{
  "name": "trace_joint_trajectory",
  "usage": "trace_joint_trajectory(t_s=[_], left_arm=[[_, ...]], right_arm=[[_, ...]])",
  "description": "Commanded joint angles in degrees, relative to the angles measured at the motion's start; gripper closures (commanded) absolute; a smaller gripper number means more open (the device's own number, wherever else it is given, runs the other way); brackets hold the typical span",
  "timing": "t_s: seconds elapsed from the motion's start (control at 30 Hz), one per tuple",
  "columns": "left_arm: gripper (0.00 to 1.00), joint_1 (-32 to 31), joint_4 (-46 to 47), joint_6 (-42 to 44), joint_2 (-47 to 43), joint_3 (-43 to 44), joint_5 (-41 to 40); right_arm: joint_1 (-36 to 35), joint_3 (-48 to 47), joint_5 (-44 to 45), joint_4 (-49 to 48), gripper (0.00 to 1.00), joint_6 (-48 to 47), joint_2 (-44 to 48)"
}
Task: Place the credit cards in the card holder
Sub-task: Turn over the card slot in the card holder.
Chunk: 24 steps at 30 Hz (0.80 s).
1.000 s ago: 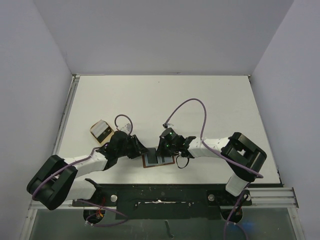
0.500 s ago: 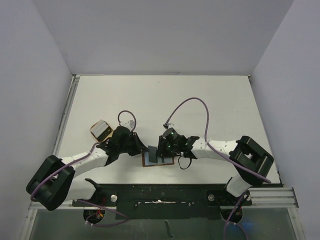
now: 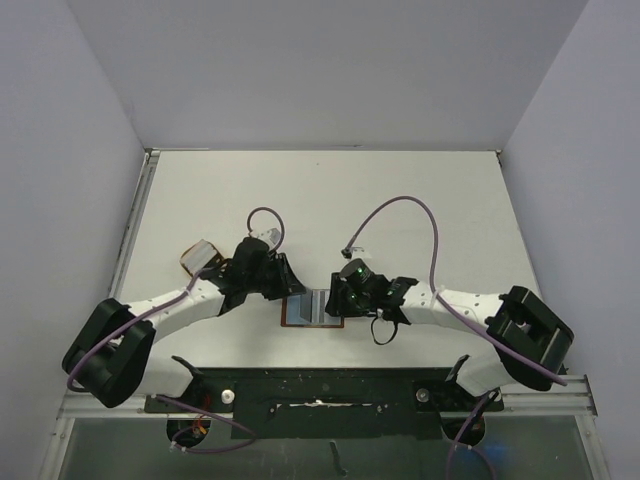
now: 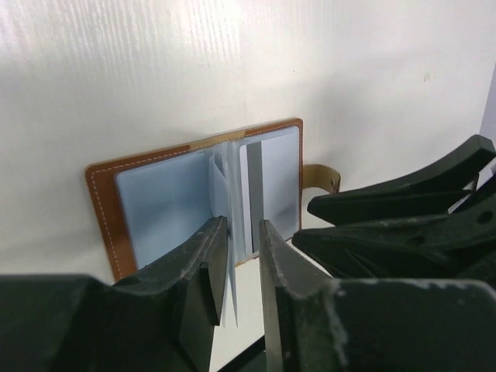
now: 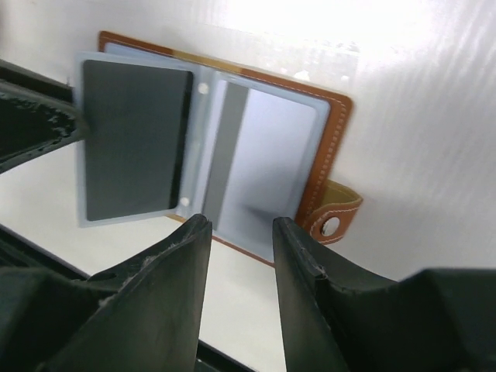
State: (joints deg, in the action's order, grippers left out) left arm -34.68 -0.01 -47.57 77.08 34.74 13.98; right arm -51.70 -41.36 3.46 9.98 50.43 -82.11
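White worktop (image 3: 420, 210), plain pale walls round it, nothing fancy. The card holder (image 3: 300, 312) lies open and flat near the front edge, right between the two hands. The left hand (image 4: 242, 229) has its jaws only a crack apart, with a clear sleeve (image 4: 221, 194) standing up between them. It's not clamped as far as I can see. That sleeve has a dark card (image 5: 132, 139) in it. The right hand (image 5: 240, 225) is open and empty, hovering over the other half, where a grey card (image 5: 232, 147) sits in its pocket.

My take: let the sleeve down gently so it doesn't flick the card out, and use the right hand to press the cover flat. The hands are really close together, so back them off one at a time. The snap strap (image 5: 333, 217) sticks out on the right hand's side. A tan dish (image 3: 187, 265) with what looks like a pale card (image 3: 203, 250) sits off to the left, half under the left arm.
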Motion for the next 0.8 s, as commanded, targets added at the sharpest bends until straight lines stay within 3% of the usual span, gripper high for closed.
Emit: trace_joint_trajectory(t_s=[0.0, 0.6, 0.77], left_arm=[[0.76, -1.63, 1.46, -1.03, 1.32, 2.70, 1.85], [0.70, -6.98, 2.85, -2.64, 5.81, 7.12, 0.21], [0.70, -7.03, -0.80, -0.83, 4.44, 7.92, -3.48]], right_arm=[[0.97, 2.02, 1.37, -2.07, 0.62, -0.95, 3.16], [1.70, 5.33, 2.28, -2.96, 0.59, -1.13, 10.11], [1.69, 4.41, 3.90, -0.85, 0.59, -0.33, 10.97]])
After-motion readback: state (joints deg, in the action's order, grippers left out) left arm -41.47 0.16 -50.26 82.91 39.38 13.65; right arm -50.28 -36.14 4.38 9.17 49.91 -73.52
